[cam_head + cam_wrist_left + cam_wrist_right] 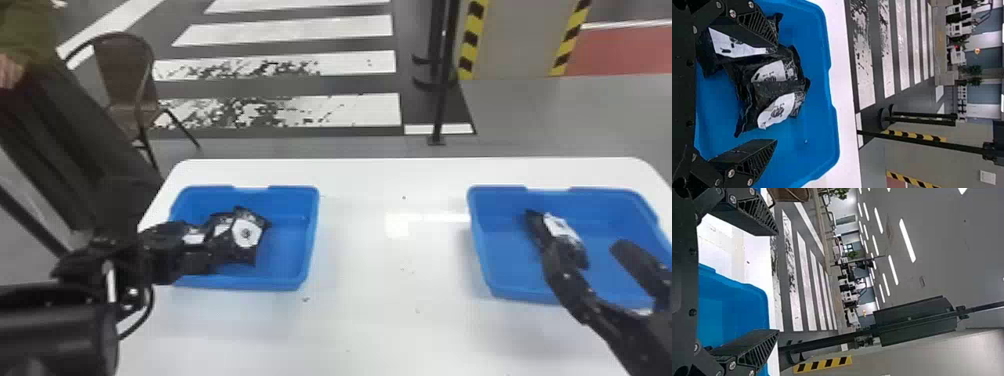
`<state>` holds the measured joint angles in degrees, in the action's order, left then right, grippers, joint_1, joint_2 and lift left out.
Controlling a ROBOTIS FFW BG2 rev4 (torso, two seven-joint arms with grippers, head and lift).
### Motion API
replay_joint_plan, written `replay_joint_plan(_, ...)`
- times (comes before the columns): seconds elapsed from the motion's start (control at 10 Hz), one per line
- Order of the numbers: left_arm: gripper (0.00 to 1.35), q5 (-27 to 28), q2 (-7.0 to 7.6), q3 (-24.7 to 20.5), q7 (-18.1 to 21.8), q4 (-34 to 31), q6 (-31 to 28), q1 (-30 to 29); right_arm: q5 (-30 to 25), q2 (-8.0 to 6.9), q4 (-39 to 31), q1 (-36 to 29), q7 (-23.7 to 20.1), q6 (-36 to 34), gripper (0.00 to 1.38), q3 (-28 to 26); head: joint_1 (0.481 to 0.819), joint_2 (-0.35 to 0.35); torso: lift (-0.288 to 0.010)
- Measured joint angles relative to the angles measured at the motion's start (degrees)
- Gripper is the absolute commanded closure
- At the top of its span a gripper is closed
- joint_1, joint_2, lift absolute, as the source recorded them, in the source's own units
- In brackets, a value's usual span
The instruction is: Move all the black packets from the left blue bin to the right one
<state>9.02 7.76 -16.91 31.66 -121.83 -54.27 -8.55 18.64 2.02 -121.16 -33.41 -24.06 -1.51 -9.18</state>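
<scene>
Your left gripper [776, 93] and right gripper [778, 282] gape empty, so pinch the black packets [775, 111] (probably soft, light, slippery) across their middles.

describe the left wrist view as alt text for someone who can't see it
Black packets with white labels lie bunched together in a blue bin, with the open left gripper at them. Beyond the bin, in this sideways view, are the white table and a floor with white crosswalk stripes.
</scene>
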Motion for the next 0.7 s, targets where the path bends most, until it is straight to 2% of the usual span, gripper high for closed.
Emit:
replay_joint_plan(0.3,0.18,0.1,2.54,4.2,0.0,12.0,-3.1,9.2,0.4,0.00,0.2,0.2,-0.2,-0.8,0.15,0.1,0.695,0.144,-0.140)
replay_joint_plan(0.4,0.18,-0.1,2.92,5.6,0.1,15.1,-3.9,11.2,0.5,0.00,0.5,0.5,-0.4,-1.0,0.15,0.1,0.695,0.135,-0.140)
replay_joint_plan(0.5,0.25,-0.3,3.09,6.7,0.1,17.6,-4.5,12.6,0.9,0.00,0.8,0.7,-0.5,-1.3,0.15,0.3,0.695,0.129,-0.140)
replay_joint_plan(0.7,0.88,-1.7,3.65,8.8,1.2,22.5,-4.4,14.6,1.6,0.00,1.4,1.1,-0.6,-1.6,0.15,0.5,0.695,0.114,-0.140)
